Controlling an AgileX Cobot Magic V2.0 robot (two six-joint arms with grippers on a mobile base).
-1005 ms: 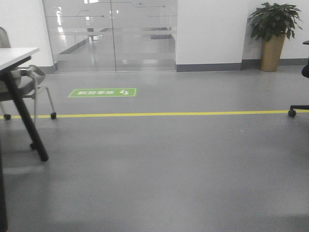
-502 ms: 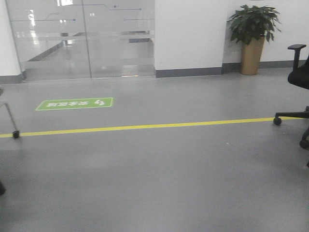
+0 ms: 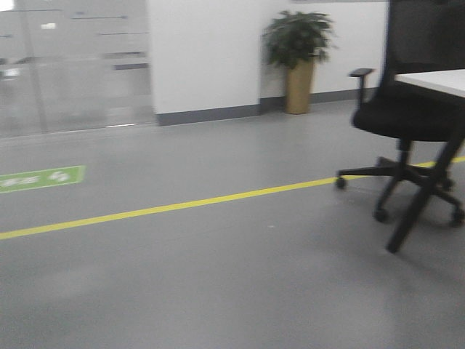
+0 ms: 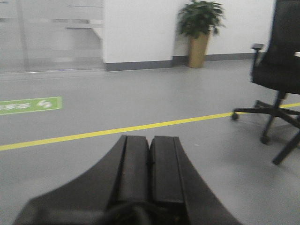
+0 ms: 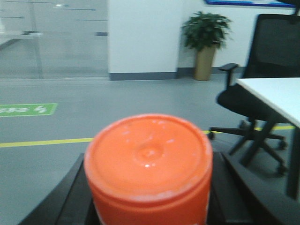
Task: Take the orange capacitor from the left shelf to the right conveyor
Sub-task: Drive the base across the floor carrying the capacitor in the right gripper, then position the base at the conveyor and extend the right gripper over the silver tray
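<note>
Pincer on the right arm [image 5: 150,187] is clenched around the orange capacitor [image 5: 149,150], its two dark fingers [image 5: 70,192] pressing against the left and right sides of the round body. The capacitor stands upright in that grip, and its flat, slightly dimpled top fills the lower middle of the right wrist view. It is off the floor and touches nothing but the fingers.

The left pincer [image 4: 150,140] is clenched on nothing: its two black fingers lie flat against each other with only a thin seam between them, pointing out over the grey floor [image 4: 93,108].

All three views look across an open office floor. A yellow line [image 3: 182,206] runs across it from left to right, rising slightly toward the right. A green floor sign [image 3: 40,177] lies beyond the line at the left edge, its lettering too blurred to read. A glass wall [image 3: 73,65] stands behind it. To the right of the glass is a plain white wall with a dark skirting strip, and a potted plant [image 3: 298,36] in a tall tan pot stands against it. A black office chair [image 3: 407,109] on castors stands on the right, straddling the yellow line. Just beside it a white counter [image 3: 436,78] juts in from the right edge on a slanted black leg.
</note>
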